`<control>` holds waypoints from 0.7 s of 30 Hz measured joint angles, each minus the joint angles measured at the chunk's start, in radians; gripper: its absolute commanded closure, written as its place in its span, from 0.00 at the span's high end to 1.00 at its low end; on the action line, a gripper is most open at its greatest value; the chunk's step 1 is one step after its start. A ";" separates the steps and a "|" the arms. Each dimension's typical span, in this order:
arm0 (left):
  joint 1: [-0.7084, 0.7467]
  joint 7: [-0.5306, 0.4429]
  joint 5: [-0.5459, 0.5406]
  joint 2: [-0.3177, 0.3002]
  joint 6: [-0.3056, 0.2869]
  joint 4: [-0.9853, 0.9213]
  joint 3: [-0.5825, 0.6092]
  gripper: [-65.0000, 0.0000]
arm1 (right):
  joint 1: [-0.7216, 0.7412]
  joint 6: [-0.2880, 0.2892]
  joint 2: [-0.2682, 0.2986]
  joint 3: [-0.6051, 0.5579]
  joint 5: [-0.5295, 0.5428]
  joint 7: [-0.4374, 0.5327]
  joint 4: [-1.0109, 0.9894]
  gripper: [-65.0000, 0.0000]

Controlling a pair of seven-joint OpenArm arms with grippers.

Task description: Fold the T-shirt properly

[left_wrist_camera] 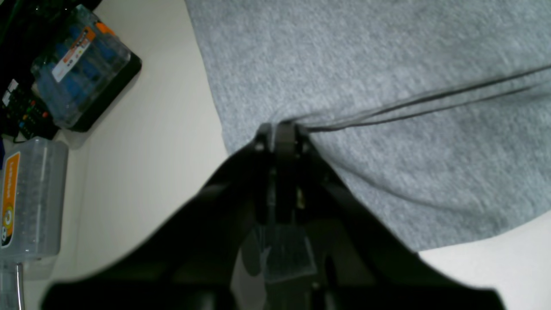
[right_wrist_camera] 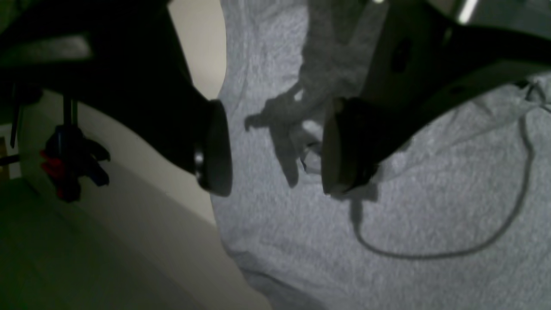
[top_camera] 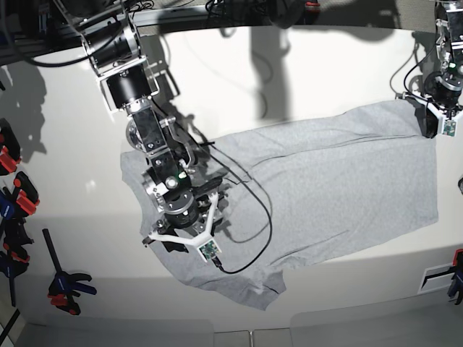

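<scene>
The T-shirt point(top_camera: 325, 188) is pinched at its far right corner by the closed left gripper point(left_wrist_camera: 280, 129); the right gripper point(right_wrist_camera: 275, 146) is held partly open, empty, above the left part.

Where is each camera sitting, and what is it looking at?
Left wrist: rides the left arm, looking along its black left tool, shut on the light grey cotton T-shirt; clear plastic boxes beside.
Right wrist: rides the right arm, looking down between its open right tool at the shirt.
Base: high above the white table, looking down on both arms.
Shared: all show the T-shirt; the right arm's thin black cable appears in right wrist and base.
</scene>
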 measured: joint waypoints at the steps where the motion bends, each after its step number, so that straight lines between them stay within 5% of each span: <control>1: 0.000 -0.001 0.000 0.000 0.000 0.000 0.000 0.00 | 0.000 0.000 0.000 0.000 0.000 -0.003 0.000 0.49; 6: 0.000 -0.014 0.062 0.000 0.000 0.000 0.000 0.00 | 0.000 0.000 0.000 0.000 0.000 -0.012 0.000 0.49; 10: 0.000 -0.015 0.117 0.000 0.001 0.000 0.000 0.43 | -0.001 0.000 0.000 0.000 0.000 -0.023 0.000 0.49; 12: 0.000 -0.015 0.118 0.000 0.001 0.000 0.000 0.52 | 0.000 0.000 0.000 0.000 0.000 -0.030 0.000 0.49; 21: 0.000 -0.007 0.117 0.000 0.001 0.000 0.000 0.52 | 0.000 0.000 0.000 0.000 0.000 -0.053 0.000 0.49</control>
